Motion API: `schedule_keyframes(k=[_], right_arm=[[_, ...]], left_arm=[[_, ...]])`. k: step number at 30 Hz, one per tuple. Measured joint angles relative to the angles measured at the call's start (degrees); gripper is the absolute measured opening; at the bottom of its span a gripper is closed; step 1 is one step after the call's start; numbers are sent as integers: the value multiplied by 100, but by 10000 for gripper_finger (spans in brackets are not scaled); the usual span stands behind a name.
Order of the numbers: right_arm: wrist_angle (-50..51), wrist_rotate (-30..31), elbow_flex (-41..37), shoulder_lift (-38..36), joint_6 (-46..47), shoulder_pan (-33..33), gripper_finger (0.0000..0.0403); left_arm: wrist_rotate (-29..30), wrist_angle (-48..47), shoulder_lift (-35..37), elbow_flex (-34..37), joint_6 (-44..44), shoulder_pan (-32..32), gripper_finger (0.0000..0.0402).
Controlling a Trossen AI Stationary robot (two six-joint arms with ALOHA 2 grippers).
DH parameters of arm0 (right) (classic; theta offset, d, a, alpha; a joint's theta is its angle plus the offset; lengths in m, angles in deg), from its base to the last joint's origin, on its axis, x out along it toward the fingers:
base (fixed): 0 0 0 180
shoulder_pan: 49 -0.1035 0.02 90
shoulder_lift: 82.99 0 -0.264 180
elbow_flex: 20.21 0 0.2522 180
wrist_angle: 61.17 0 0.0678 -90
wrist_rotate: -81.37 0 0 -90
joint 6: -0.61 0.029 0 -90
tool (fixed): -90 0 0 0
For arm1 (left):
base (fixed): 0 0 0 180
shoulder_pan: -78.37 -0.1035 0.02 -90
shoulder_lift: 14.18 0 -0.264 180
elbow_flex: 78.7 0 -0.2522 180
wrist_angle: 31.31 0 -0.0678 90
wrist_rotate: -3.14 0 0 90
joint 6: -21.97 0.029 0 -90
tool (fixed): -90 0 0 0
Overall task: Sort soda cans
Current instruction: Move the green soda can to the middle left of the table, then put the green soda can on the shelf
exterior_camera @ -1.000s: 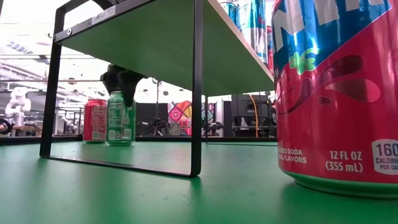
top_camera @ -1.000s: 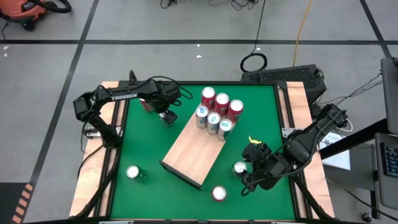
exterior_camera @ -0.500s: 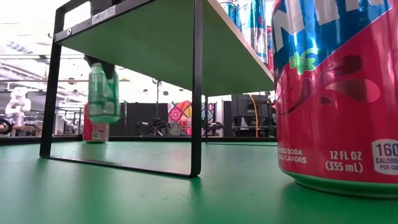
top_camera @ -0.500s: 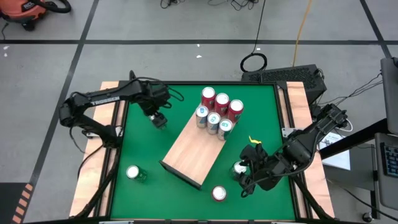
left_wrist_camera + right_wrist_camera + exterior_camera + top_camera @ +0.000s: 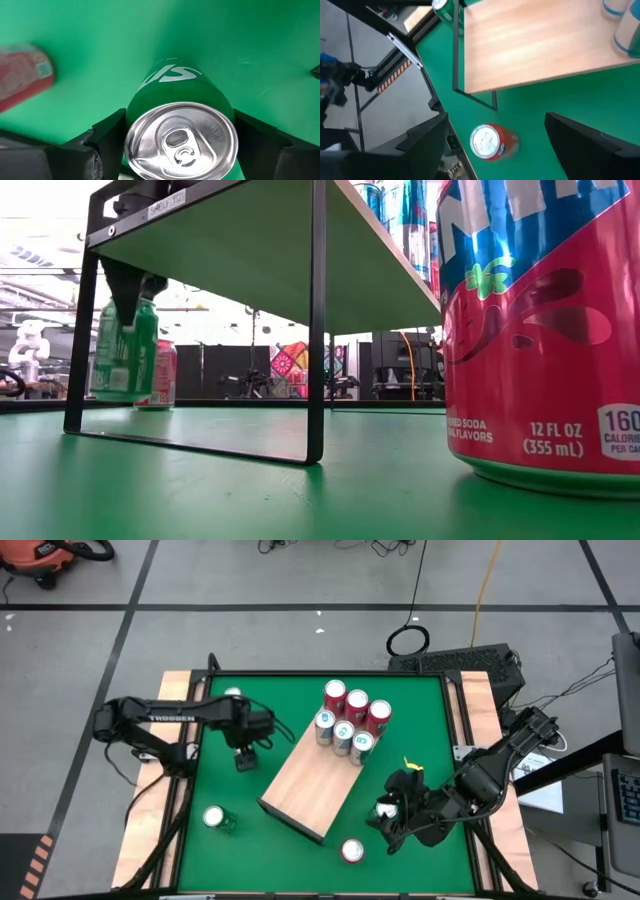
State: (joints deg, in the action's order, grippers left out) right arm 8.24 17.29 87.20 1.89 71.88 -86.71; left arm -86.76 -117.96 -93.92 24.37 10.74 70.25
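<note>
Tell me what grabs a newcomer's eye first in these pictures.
The left gripper grips a green can, lifted above the green table left of the wooden board. A cluster of red and blue cans crowds the board's far end. The right gripper hovers near a red can.

Both arms are dark, near-black, built of slim tube links joined by rounded, bulkier joint housings; the left arm (image 5: 165, 720), in the left half of the overhead frame, carries white TROSSEN lettering along its long link, and thin dark cables loop beside its base. The right arm (image 5: 490, 775), at the lower right of that frame, is the same matte black with chunky angular housings, and a small yellow tag sticks up near its wrist. In the wrist views the fingers (image 5: 107, 135) are broad, flat, matte black blocks with bevelled edges.
</note>
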Motion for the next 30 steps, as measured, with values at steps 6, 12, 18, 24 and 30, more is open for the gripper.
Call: schedule_keyframes(k=[6, 12, 18, 24, 30], right_arm=[[-13, 115, 0, 0, -46, 24, 322], [-13, 115, 0, 0, -95, 24, 322], [-11, 113, 0, 0, -149, 24, 322], [-12, 110, 0, 0, -149, 24, 322], [-10, 108, 0, 0, -89, 23, 322]], left_arm=[[5, 300, -2, 152, -48, 362, 308], [52, 342, 4, 150, -84, 531, 341], [52, 207, 2, 97, -270, 662, 367], [126, -1040, 113, -490, -1329, 826, 369], [-609, -1608, 997, -989, -2527, 1522, 369]])
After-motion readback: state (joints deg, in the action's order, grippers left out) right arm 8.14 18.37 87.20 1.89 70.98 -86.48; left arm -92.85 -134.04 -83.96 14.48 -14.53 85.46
